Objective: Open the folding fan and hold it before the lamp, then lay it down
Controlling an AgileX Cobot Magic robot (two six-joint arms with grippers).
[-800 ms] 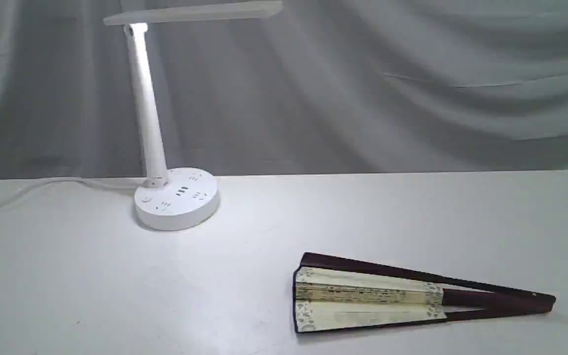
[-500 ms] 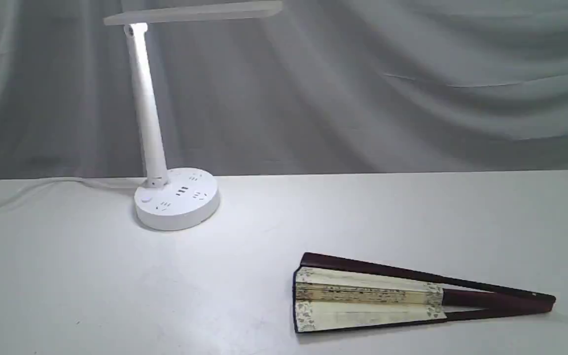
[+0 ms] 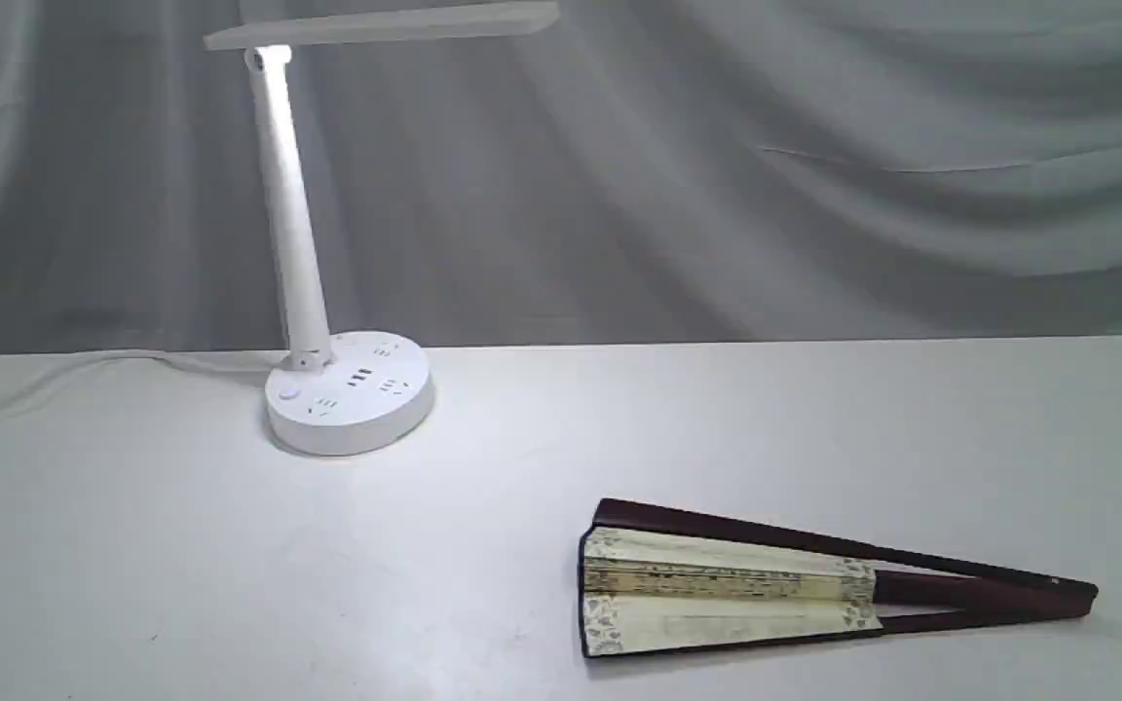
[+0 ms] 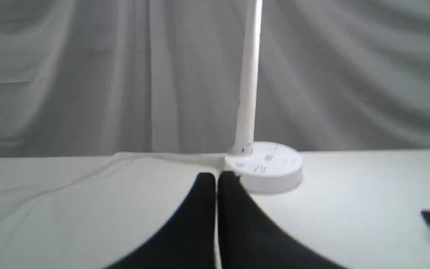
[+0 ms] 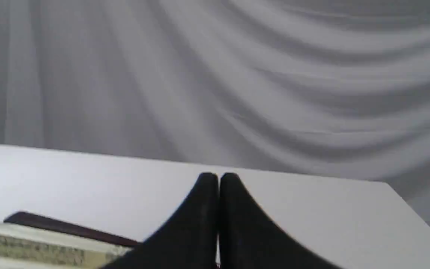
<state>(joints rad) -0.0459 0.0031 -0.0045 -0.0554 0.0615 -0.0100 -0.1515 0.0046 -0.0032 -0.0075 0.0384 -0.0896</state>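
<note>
Two black grippers appear in their own wrist views, the left gripper (image 4: 217, 178) and the right gripper (image 5: 218, 178), each with its jaws pressed together and holding nothing. In the exterior view the folding fan (image 3: 727, 584) lies flat on the white table (image 3: 132, 545) at the lower right of the frame. It is spread only to a narrow wedge, with the cream leaf toward the left and the maroon ribs meeting at the right. The white desk lamp (image 3: 293, 224) stands at the upper left, well apart from the fan. Its cord (image 3: 84, 365) trails toward the left edge, and a grey curtain (image 3: 814, 146) hangs behind.
</note>
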